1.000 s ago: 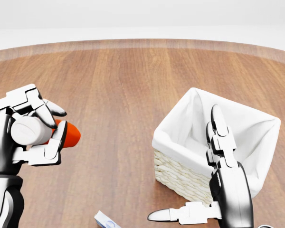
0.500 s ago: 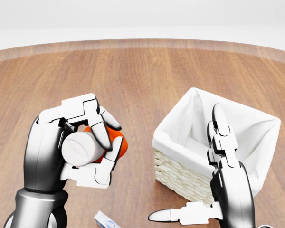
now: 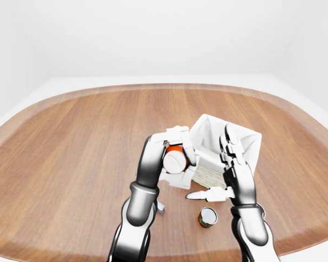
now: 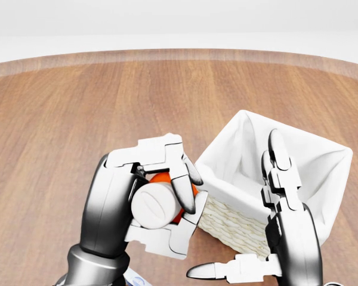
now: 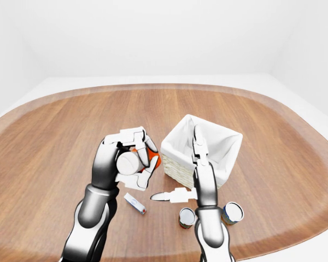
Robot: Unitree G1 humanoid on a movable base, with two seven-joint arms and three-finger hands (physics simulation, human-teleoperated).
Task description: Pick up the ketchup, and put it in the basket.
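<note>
Ketchup (image 4: 167,196) was clamped in the left robot hand (image 4: 161,202), fingers closed round it, held above the surface (image 4: 107,107) just beside the basket (image 4: 238,226). The right robot hand (image 4: 274,238) hung spread at the basket's near wall. 2 cans (image 5: 187,217) stood nearby.

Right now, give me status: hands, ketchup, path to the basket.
Left hand shut on the ketchup, held just left of the basket rim. Right hand open, empty, beside the basket. Ketchup not yet over the opening; nothing between them.
</note>
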